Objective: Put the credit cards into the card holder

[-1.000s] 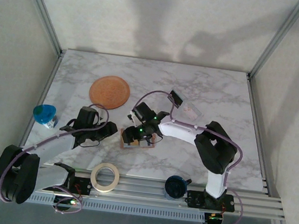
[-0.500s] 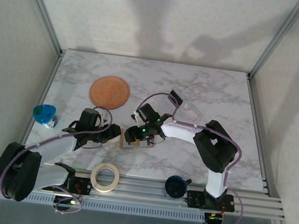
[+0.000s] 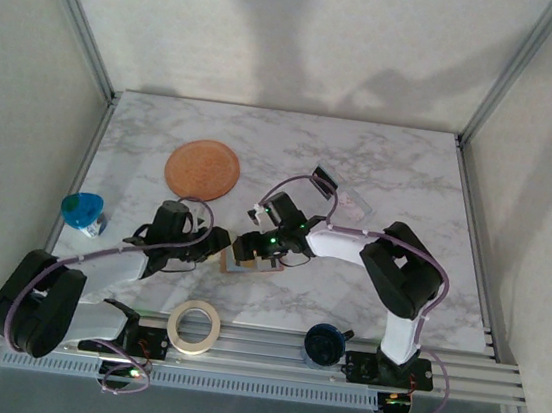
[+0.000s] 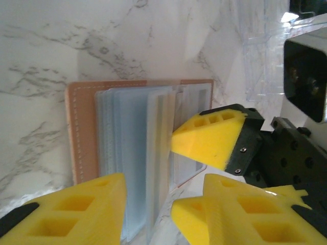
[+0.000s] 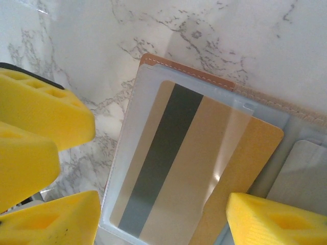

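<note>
Right fingers (image 5: pixel 276 222) spread astride the gold card (image 5: pixel 204 168) in the card holder (image 5: pixel 189 70); left fingers (image 4: pixel 71 214) unclear

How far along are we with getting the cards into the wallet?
Done: the wallet lies open with its sleeves exposed, but I can't confirm any card is fully seated. In hand: a gold card with a dark stripe is mostly inside a clear sleeve, one corner protruding. The right hand straddles it, fingers apart. Left: a dark object and a clear plastic case lie farther back on the table.
</note>
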